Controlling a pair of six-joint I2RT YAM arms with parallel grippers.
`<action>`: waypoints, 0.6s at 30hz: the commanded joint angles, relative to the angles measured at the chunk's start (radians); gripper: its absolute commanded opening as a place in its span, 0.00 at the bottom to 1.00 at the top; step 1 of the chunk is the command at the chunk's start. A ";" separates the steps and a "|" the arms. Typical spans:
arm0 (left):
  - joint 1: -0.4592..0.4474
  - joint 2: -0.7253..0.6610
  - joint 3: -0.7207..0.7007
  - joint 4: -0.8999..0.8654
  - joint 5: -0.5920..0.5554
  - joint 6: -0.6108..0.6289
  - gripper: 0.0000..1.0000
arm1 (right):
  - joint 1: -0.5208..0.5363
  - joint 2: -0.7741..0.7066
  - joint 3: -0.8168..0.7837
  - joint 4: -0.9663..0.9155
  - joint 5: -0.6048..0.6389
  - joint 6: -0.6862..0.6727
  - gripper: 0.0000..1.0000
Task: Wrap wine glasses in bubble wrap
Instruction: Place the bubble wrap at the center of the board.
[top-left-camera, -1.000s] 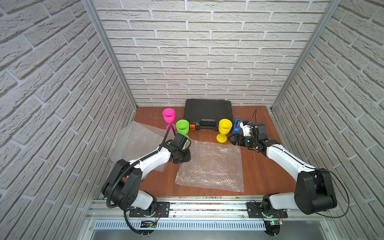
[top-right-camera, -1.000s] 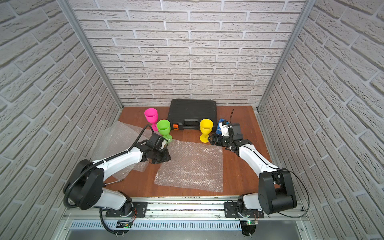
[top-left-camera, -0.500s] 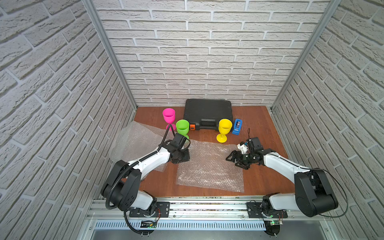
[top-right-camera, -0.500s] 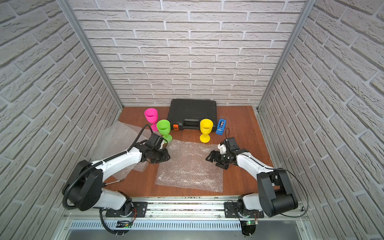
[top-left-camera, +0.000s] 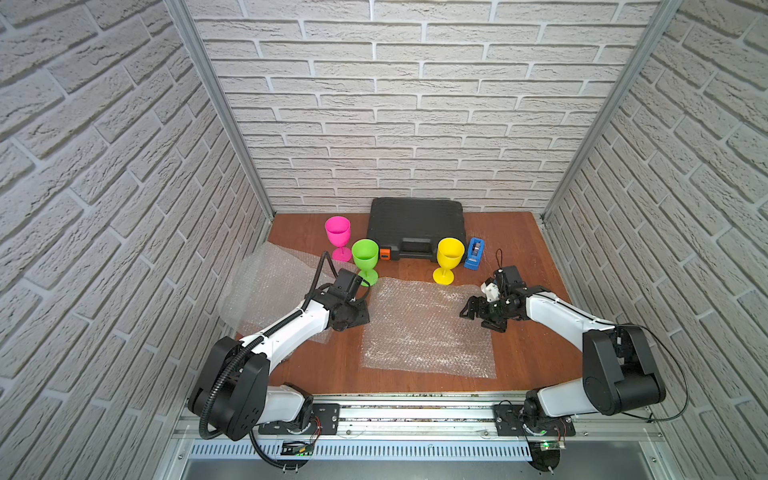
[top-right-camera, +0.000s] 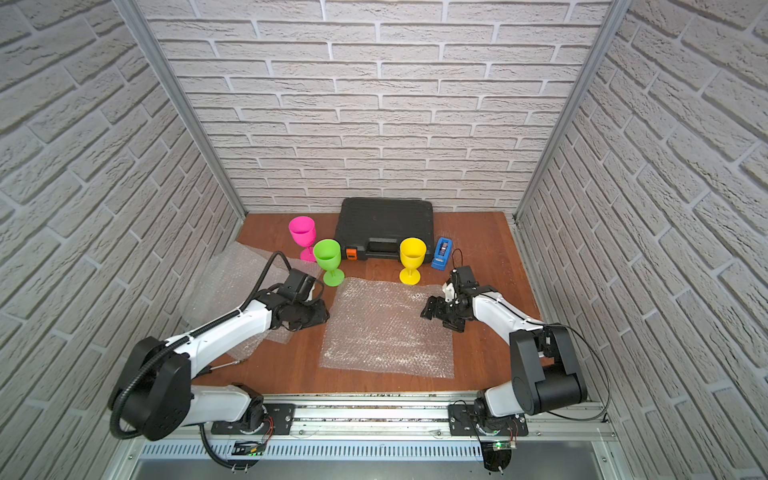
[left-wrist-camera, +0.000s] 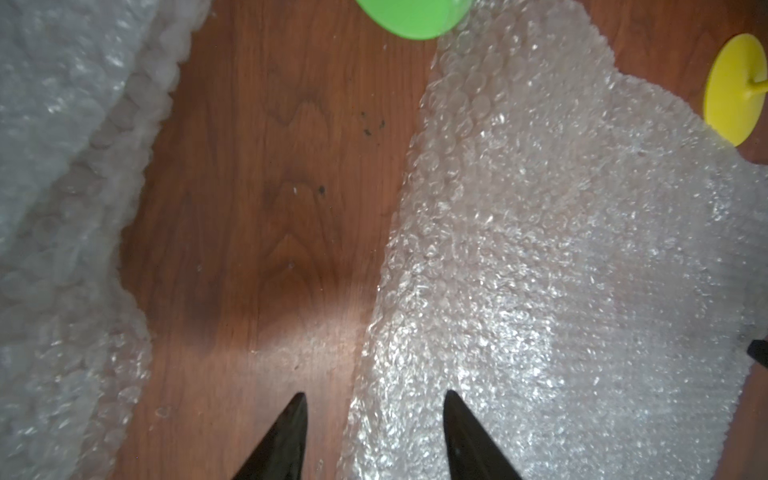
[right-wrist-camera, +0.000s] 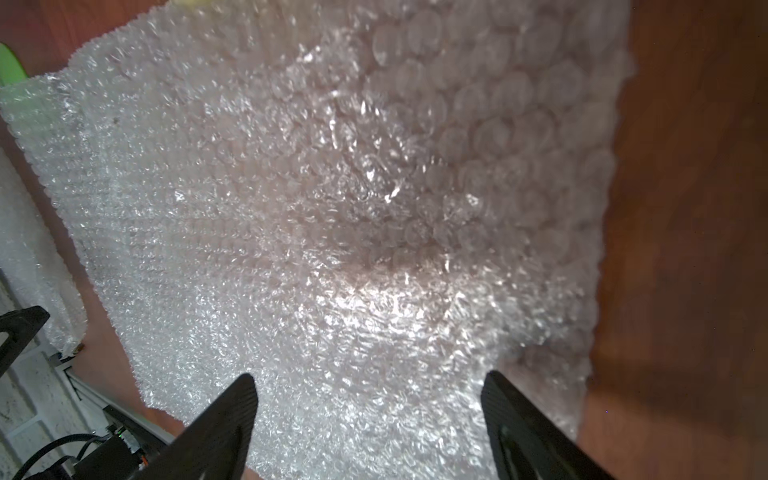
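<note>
Flanking the flat bubble wrap (top-left-camera: 428, 328), the left gripper (left-wrist-camera: 374, 395) and right gripper (right-wrist-camera: 369, 376) are shown spread and empty; the green glass (top-left-camera: 365, 257) is presumably to be laid on it next.

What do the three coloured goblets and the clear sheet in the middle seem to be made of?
The hot pink goblet, lime green goblet and yellow goblet look like opaque plastic, smooth and matt: even colour. The clear middle sheet looks like glossy plastic bubble wrap: glinting bubbles, wooden tabletop showing through.

Both arms low, wrists inward — left claw (left-wrist-camera: 374, 409) narrowly parted, right claw (right-wrist-camera: 370, 386) wide.
</note>
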 joint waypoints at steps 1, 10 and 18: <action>0.005 0.006 -0.014 0.024 0.036 0.000 0.53 | 0.000 -0.070 0.034 -0.045 0.018 -0.075 0.86; 0.005 0.112 -0.032 0.099 0.114 0.018 0.55 | 0.027 -0.193 0.042 0.181 0.055 -0.196 0.99; -0.014 0.182 -0.046 0.151 0.217 0.021 0.56 | 0.037 -0.224 -0.051 0.576 0.070 -0.267 0.95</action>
